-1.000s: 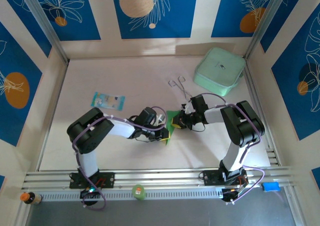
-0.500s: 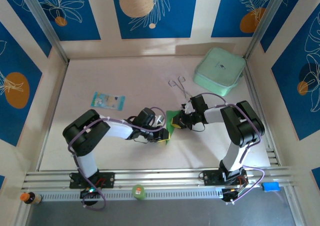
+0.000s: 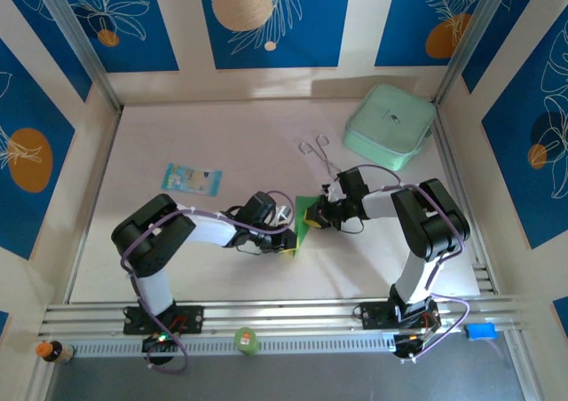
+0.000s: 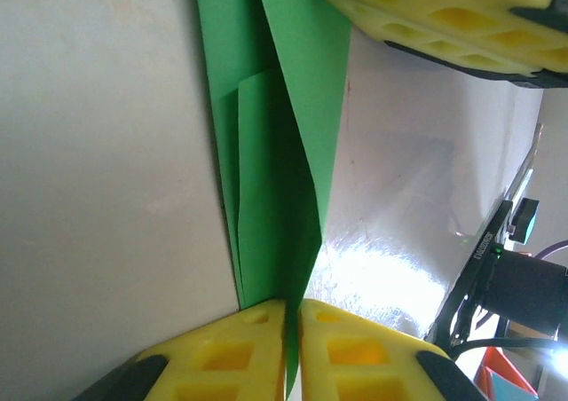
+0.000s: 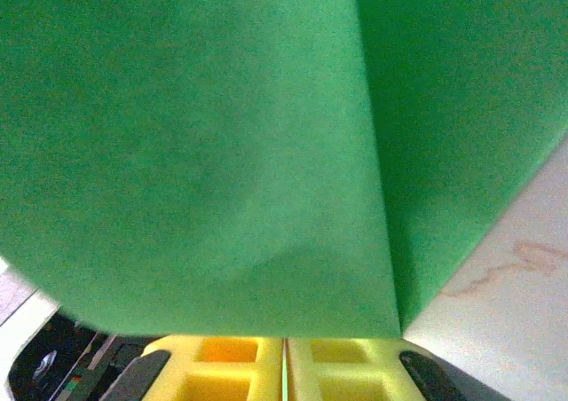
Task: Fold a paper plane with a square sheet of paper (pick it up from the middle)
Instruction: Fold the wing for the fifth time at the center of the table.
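Now, left pincer (image 3: 288, 242): closed on the near tip of the paper (image 3: 301, 227), thin edge pinched between touching fingers.
Paper: green, folded, layered creases; sits between both pincers, mid-tabletop (image 3: 222, 135).
Right pincer (image 3: 311, 216): closed on the paper's far edge.
Packet (image 3: 191, 178): light blue, flat, beyond the left arm, well apart.
Metal tool (image 3: 319, 154): just beyond the right pincer.
Box (image 3: 390, 126): pale green, far right corner.
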